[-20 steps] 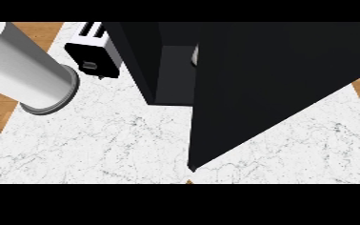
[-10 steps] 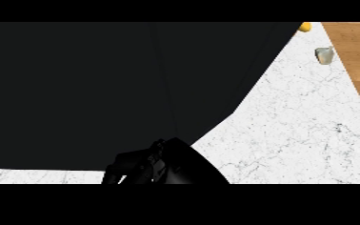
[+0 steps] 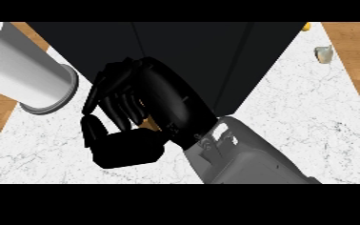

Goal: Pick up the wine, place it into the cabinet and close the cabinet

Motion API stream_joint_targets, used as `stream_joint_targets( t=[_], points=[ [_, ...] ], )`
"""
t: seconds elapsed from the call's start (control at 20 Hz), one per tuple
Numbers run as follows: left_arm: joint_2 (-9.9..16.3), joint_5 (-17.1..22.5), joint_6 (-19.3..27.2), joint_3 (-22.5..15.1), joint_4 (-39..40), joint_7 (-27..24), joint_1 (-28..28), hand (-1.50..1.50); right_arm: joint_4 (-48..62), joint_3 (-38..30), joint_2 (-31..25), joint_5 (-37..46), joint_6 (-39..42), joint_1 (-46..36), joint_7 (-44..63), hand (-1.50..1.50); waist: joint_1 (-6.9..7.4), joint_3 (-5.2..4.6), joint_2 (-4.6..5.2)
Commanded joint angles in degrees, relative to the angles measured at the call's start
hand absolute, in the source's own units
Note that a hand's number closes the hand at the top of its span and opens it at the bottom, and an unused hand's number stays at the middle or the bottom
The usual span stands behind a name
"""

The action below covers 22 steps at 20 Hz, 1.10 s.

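- The right hand [image 3: 158, 100] is hovering above the counter [image 3: 302, 124], right in front of the black cabinet [image 3: 204, 47]. Its grey forearm is coming in from the lower right.
- Its fingers [image 3: 116, 88] are curling tightly together toward the thumb [image 3: 95, 133], closing the hand into a cupped grasp.
- A small tan sliver is showing in the gap between the fingers and thumb. I cannot tell what this is, with the hand hiding nearly all of it.
- The hand is being carried high and close to the cabinet front, probably to push the cabinet door shut.
- Vertical seams are running down the cabinet face. I cannot tell whether a door is standing open, so the way in is not showing.
- A grey cylinder [image 3: 32, 74] is standing upright at the left edge, near the cabinet corner and apart from the hand. I cannot tell what it is.
- A small pale object [image 3: 323, 53] is sitting on the counter at the far right, well apart from the hand and out of its way.
- The left hand is not showing.
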Motion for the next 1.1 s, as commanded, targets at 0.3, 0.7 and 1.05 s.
stream_joint_targets(
  t=[0.3,0.7,1.05],
  points=[
    [-2.4,-3.6,2.7,-4.1,-0.9,7.8,-6.5,-1.50,18.8,-11.7,-1.1,0.4,6.2,-7.2,-11.2,1.50,-0.96,0.02,0.13],
    [-5.3,-8.6,8.7,-10.8,-0.3,9.8,-13.7,-1.50,26.0,-14.0,-3.4,1.2,8.7,-6.0,-21.0,1.50,-1.70,0.02,0.52],
    [-8.1,-12.0,10.5,-14.5,3.0,8.8,-17.1,-1.50,28.0,-18.3,-7.9,-1.1,11.9,-8.8,-21.6,1.50,-2.37,-0.02,0.70]
  ],
)
